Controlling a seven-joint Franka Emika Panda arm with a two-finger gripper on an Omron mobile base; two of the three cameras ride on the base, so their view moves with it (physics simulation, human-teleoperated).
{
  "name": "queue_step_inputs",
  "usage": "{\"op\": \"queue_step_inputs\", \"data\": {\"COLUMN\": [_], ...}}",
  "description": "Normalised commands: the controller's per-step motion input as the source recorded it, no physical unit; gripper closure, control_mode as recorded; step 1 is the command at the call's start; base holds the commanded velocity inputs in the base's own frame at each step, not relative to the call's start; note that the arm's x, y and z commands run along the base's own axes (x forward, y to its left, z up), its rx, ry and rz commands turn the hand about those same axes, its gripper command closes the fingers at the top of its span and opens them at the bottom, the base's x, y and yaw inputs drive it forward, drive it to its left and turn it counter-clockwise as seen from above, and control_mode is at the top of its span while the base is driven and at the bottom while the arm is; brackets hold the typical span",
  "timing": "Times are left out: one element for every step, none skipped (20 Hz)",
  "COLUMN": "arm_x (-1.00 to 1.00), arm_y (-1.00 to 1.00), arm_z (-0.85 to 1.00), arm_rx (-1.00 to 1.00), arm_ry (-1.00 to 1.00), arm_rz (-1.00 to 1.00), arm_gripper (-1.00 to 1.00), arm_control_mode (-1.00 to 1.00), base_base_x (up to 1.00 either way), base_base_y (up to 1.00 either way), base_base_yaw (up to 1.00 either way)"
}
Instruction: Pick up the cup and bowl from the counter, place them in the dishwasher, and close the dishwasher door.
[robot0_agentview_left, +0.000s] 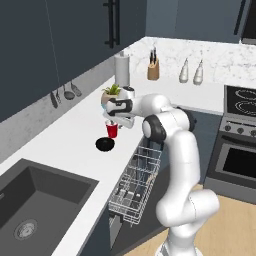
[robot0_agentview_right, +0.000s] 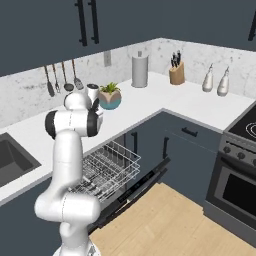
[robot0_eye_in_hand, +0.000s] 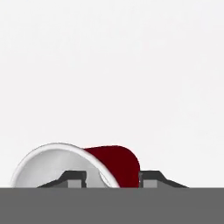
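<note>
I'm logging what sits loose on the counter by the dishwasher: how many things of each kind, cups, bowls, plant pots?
Red cup: 1
Black bowl: 1
Plant pot: 1
Total: 3

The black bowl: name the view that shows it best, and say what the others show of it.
The left base view. The bowl sits unobstructed on the counter, just in front of the red cup under the gripper. In the right base view the arm blocks that spot; the hand view frames the cup against bare counter.
</note>
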Motion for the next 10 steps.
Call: {"op": "queue_step_inputs", "data": {"arm_x": [-0.27,-0.34,-0.42,-0.51,-0.64,-0.76,-0.91,-1.00,-1.00,-1.00], "arm_y": [-0.05,-0.10,-0.14,-0.23,-0.34,-0.48,-0.66,-0.95,-1.00,-1.00], "arm_z": [-0.11,-0.10,-0.07,-0.04,0.00,0.00,0.00,0.00,0.00,0.00], "arm_rx": [0.00,0.00,0.01,0.03,0.05,0.07,0.09,0.11,0.13,0.14], "arm_ry": [0.00,0.00,0.00,0.00,0.00,0.00,0.00,-0.05,-0.05,-0.03], "arm_rz": [0.00,-0.01,-0.03,-0.05,-0.06,-0.09,-0.11,-0.12,-0.13,-0.15], "arm_gripper": [1.00,1.00,1.00,1.00,1.00,1.00,1.00,1.00,1.00,1.00], "arm_control_mode": [-1.00,-1.00,-1.00,-1.00,-1.00,-1.00,-1.00,-1.00,-1.00,-1.00], "base_base_x": [0.00,0.00,0.00,0.00,0.00,0.00,0.00,0.00,0.00,0.00], "base_base_y": [0.00,0.00,0.00,0.00,0.00,0.00,0.00,0.00,0.00,0.00], "base_base_yaw": [0.00,0.00,0.00,0.00,0.00,0.00,0.00,0.00,0.00,0.00]}}
